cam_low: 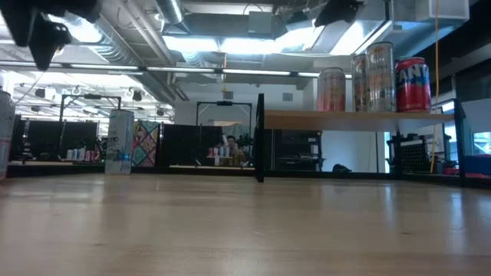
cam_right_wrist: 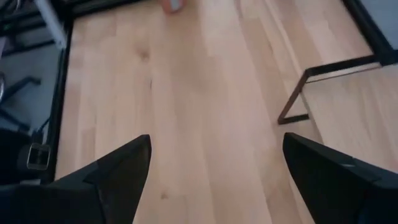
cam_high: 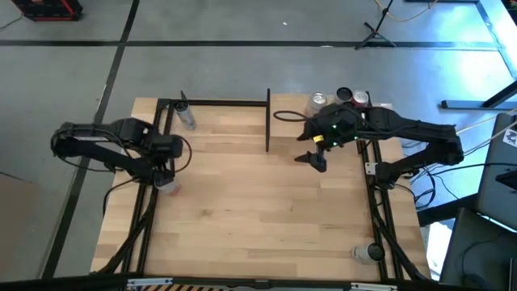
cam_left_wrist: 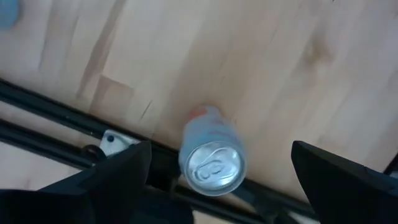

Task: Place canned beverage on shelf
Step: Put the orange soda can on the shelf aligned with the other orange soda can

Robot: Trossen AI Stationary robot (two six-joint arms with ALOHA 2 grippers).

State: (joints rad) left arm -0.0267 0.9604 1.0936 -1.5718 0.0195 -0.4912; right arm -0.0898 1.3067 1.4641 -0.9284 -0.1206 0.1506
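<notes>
The fingers [cam_left_wrist: 118, 180] of the left gripper [cam_left_wrist: 217, 180] are spread wide, with nothing pinched between them, and are hung directly above a silver can [cam_left_wrist: 212, 163] that stands upright at the left edge of the table [cam_high: 258, 218], just beside the black frame rail [cam_left_wrist: 56, 118]. The spread appears to be set so that the can may be straddled on a descent; the grasp is judged not yet made. In the high view the same can [cam_high: 166, 185] is seen partly hidden beneath the left gripper [cam_high: 164, 171].

Farther right, a tall can [cam_high: 187, 115] is stood near the far left corner of the table, and is not the task's thing. The shelf [cam_high: 319, 129], a pale panel raised on thin black posts, is set at the far right, and four cans [cam_low: 374, 77] are already lined along it, upright and close together, so that free room is left toward its near and left part.

The right gripper [cam_high: 313, 158] is held over the table just in front of the shelf, its fingers [cam_right_wrist: 112, 174] likewise parted and empty; it seems merely to be waiting clear. Another can [cam_high: 370, 252] is stood at the near right edge.

The tabletop is of pale wood planks, flat and bare in the middle. Beyond it a large workroom with bright ceiling lights and dark racks is seen.
</notes>
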